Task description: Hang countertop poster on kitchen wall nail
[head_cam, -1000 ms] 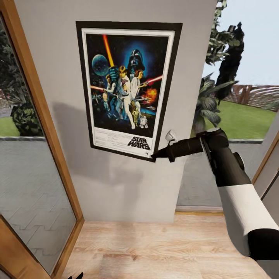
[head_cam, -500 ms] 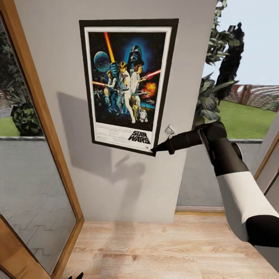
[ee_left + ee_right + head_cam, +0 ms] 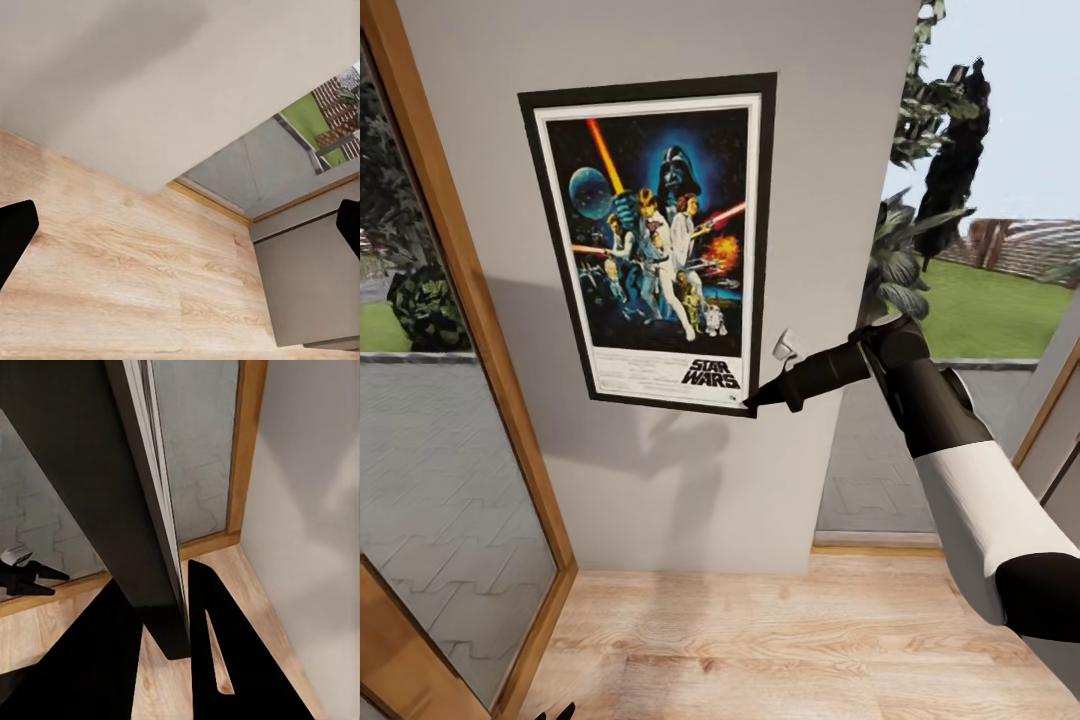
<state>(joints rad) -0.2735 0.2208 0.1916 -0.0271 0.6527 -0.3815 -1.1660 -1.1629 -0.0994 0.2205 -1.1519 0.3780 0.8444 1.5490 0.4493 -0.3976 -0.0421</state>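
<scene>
1. Held in the air in front of the grey wall (image 3: 660, 480), upper edge tipped slightly down toward the left: the poster (image 3: 650, 240), between a wood-framed window (image 3: 450, 400) and a garden view.
2. Pinching the poster's lower right corner from the side, fingers clamped on the black frame: the right gripper (image 3: 752, 400), arm stretched in from the right.
3. Showing edge-on in the right wrist view, caught between two dark fingers (image 3: 217, 652): the poster (image 3: 112, 495).
4. Spreading wide over the wooden floor (image 3: 112, 262), holding nothing: the left gripper (image 3: 180, 232).
</scene>
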